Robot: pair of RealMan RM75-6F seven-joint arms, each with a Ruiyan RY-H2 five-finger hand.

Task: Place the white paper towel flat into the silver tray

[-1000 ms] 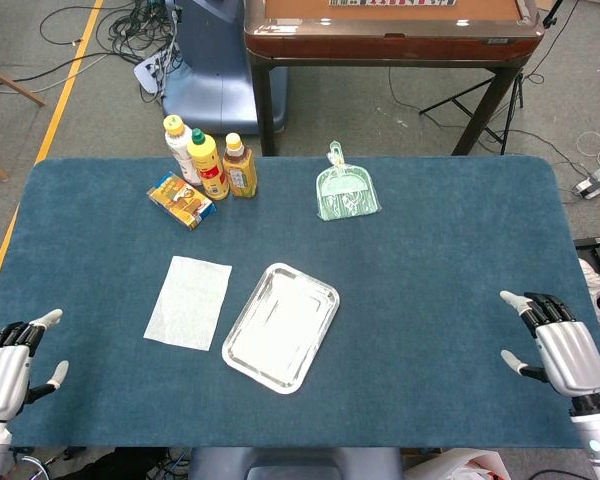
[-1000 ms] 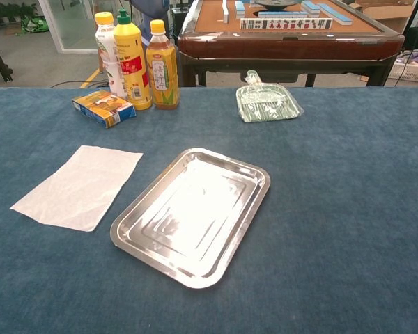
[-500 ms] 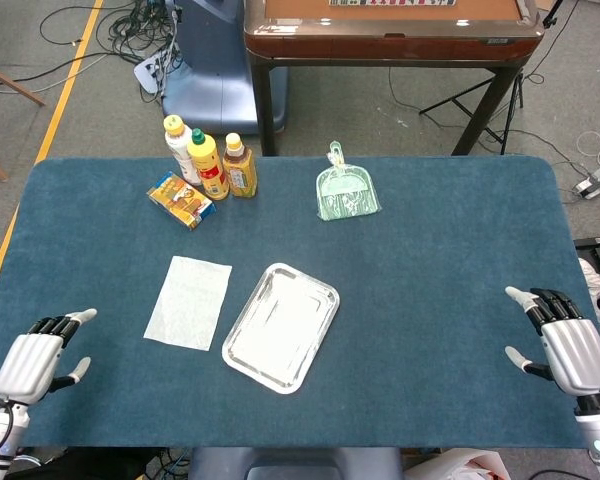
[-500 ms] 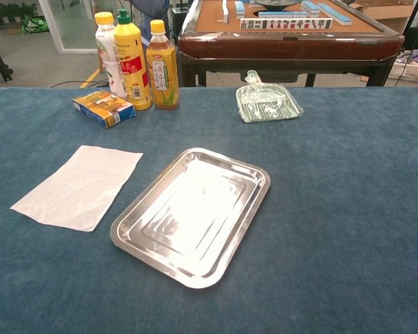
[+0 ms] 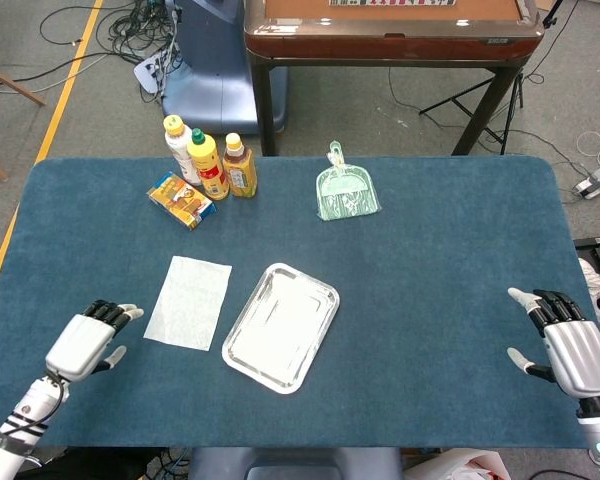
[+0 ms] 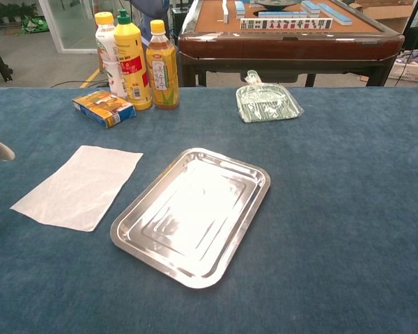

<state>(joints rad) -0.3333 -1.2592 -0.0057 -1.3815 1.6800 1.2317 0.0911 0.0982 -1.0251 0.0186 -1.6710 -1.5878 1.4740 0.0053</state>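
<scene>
White paper towel [image 5: 188, 302], a thin rectangular sheet, lies flat on the blue-carpeted table [image 5: 430, 260], its long axis running away from the robot and leaning slightly toward the far right. It sits just to the right of the left hand [image 5: 85, 341] and a little beyond it, near but apart, with bare carpet between the fingertips and the sheet's near left edge. On the far side of the towel from that hand, just beside its right edge without touching, rests the shiny silver rectangular metal tray [image 5: 242, 354], tilted on much the same diagonal as the towel; nothing lies in it yet.

Of the two, the left hand is clearly the nearer; the right hand [image 5: 570, 348] hangs well apart at the opposite end of the table, beyond the tray. My judgement is that the left hand will make the pick, reaching rightward onto the sheet's near edge.

Both hands hold nothing. The left hand's fingers are loosely extended toward the towel, touching nothing; the right hand's fingers are spread apart.
</scene>
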